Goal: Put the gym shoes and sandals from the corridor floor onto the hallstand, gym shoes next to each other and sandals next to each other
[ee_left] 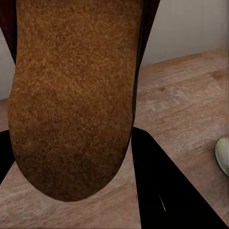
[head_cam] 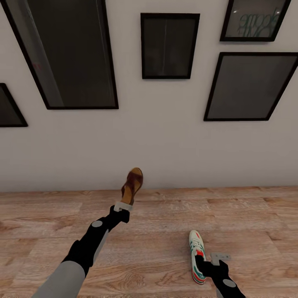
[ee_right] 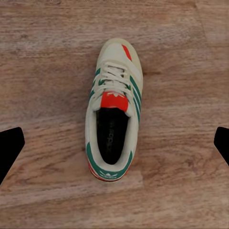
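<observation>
gym shoe [ee_right: 113, 119]: one white sneaker with green stripes and red accents, lying upright on its sole on the corridor floor [head_cam: 157, 231], laces up, dark opening facing the camera above it. in the right wrist view the shoe sits between the two dark fingertips, which stand wide apart and clear of it on either side; its long axis runs across the line joining the fingers, so the jaws would close over its width. right gripper [head_cam: 212, 260]: spread and empty, poised over the heel end of the shoe in the head view, the toe pointing away toward the wall [head_cam: 165, 140]. it is by far the nearer arm to this shoe; the coming move looks like a straight descent onto the heel or mid-section.

sandal [head_cam: 132, 185]: dark-brown straps, tan footbed, held off the floor by its heel end, toe raised toward the wall. left gripper [head_cam: 122, 207]: clamped on the sandal; the left wrist view shows the tan footbed [ee_left: 76, 100] close up between the dark fingers, though the contact itself is probably hidden behind the sole.

picture frames [head_cam: 169, 45]: dark, hung on the wall above.
</observation>
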`<state>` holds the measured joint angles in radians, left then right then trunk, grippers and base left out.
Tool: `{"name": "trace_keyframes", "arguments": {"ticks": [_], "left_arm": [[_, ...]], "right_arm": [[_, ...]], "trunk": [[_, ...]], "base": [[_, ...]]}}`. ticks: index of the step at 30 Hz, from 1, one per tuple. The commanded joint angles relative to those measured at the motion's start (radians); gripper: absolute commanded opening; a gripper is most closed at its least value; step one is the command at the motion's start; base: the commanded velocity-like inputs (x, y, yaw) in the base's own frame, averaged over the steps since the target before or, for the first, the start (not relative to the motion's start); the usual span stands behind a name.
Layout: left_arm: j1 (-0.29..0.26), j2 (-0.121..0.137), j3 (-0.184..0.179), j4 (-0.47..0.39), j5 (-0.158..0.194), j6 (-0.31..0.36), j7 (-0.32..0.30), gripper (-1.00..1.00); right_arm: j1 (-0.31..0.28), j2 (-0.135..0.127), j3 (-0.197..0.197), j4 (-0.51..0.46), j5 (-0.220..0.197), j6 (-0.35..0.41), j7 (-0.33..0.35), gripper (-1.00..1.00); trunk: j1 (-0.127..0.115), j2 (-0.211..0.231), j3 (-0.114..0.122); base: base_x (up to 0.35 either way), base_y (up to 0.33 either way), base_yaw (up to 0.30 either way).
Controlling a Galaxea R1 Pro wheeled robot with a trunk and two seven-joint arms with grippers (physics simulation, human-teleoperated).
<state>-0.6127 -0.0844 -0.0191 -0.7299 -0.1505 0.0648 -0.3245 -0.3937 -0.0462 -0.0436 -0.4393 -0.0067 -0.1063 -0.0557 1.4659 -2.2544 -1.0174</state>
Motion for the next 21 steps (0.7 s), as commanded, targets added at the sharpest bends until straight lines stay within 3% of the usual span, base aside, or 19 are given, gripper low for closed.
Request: {"name": "trace_keyframes", "arguments": {"ticks": [1, 7, 16, 21], "left_arm": [[0.0, -0.001, -0.003, -0.007, -0.011, 0.008, -0.011, -1.0], [-0.001, -0.001, -0.021, -0.013, -0.011, 0.014, -0.021, -1.0], [0.0, -0.001, -0.068, -0.013, -0.008, 0.015, -0.022, -1.0], [0.002, -0.001, -0.072, -0.012, -0.008, 0.015, -0.023, -1.0]], "right_arm": [[-0.001, 0.0, -0.005, -0.007, -0.001, -0.003, -0.001, 1.0], [-0.001, 0.0, -0.029, -0.057, -0.002, -0.001, -0.001, 1.0], [-0.001, -0.001, -0.034, -0.106, -0.002, -0.001, -0.001, 1.0], [-0.001, -0.001, -0.035, -0.108, -0.001, -0.002, -0.001, 1.0]], "trunk": [[0.004, -0.008, -0.006], [0.027, -0.05, -0.034], [0.061, -0.113, -0.076], [0.08, -0.148, -0.1]], "base": [[0.0, 0.0, 0.023], [0.0, 0.0, 0.055], [0.0, 0.0, 0.076], [0.0, 0.0, 0.078]]}}
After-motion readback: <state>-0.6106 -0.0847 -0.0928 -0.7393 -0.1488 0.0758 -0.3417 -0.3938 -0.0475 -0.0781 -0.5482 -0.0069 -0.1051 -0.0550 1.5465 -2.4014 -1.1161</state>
